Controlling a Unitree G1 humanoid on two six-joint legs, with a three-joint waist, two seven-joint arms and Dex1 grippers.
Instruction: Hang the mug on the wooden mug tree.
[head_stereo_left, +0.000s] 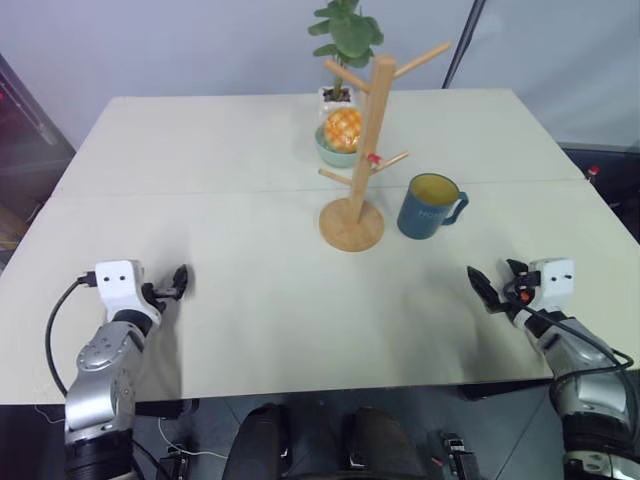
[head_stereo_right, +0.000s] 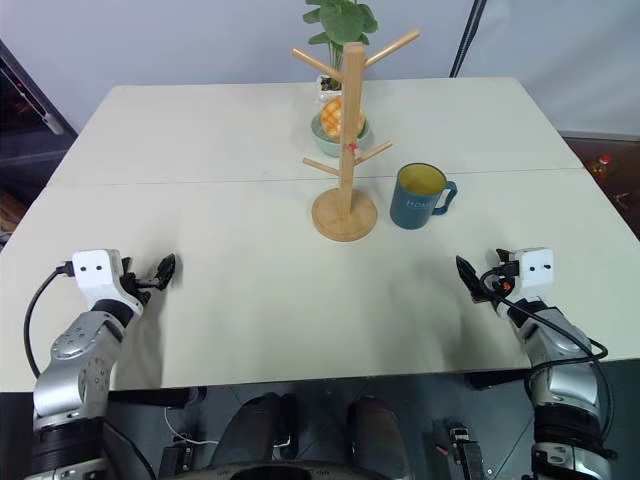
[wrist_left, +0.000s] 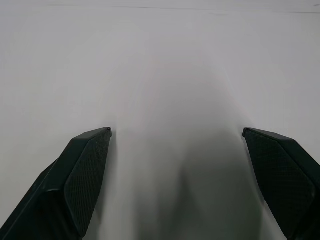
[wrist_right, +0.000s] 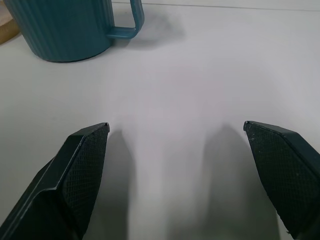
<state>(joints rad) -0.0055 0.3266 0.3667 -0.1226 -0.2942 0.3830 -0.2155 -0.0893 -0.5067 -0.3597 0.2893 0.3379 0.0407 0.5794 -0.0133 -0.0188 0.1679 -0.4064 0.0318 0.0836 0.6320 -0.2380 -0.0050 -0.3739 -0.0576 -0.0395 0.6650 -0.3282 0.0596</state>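
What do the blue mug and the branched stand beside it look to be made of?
The dark teal-blue mug with a yellow interior: probably glazed ceramic, going by its smooth, slightly ribbed wall and thick handle. The light wooden mug tree with a round base: pale unpainted wood with a matte finish.

A: What stands at the far side of the broad, pale cream table?

B: A leafy green plant in a small white pot, near the far edge. Just in front of it sits a pale green bowl holding a round orange fruit with a criss-cross skin.

A: Are the bowl and the pot touching?

B: They stand very close; I cannot tell whether they touch.

A: Anything else?

B: A thin seam runs across the tabletop from side to side. Behind the table is a plain grey-white wall, and a slim dark pole leans against it to the right of the plant.
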